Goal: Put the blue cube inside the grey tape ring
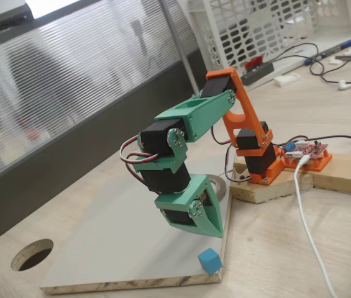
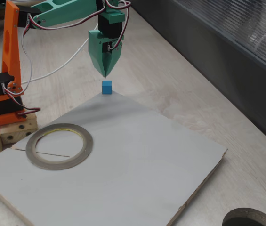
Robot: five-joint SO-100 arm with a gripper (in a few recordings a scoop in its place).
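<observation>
The green claw [image 2: 106, 73] hangs at upper centre of a fixed view, its tips drawn together into one narrow point with nothing held between them, aimed straight down. In the other fixed view the claw [image 1: 215, 231] sits at lower centre, a green wedge tilted toward the lower right, and from that angle I cannot tell how the fingers stand.

Just below the tip lies the blue cube [image 2: 106, 87], apart from the claw, resting on the far corner of the grey board [image 2: 137, 155]. In the other view the blue cube [image 1: 210, 261] sits at the lower right corner of the board [image 1: 113, 248], near the bottom edge of the frame, a little below and to the left of the claw's tip.

The grey tape ring [image 2: 60, 146] lies flat on the board at left of centre, well apart from the cube, its inner rim pale yellow at the top. In the other view a small arc of the ring [image 1: 223, 186] peeks out behind the green arm.

The arm's green links run back to an orange base [image 1: 250, 136] standing on a wooden block [image 1: 324, 177] on the pale wooden table [image 2: 180, 84]. A dark round hole [image 1: 32, 254] cuts through the tabletop at lower left, and it shows again at the lower right corner [image 2: 248, 219]. A white cable [image 1: 309, 230] trails down the right side. A white plastic crate [image 1: 268, 25] stands at the top.
</observation>
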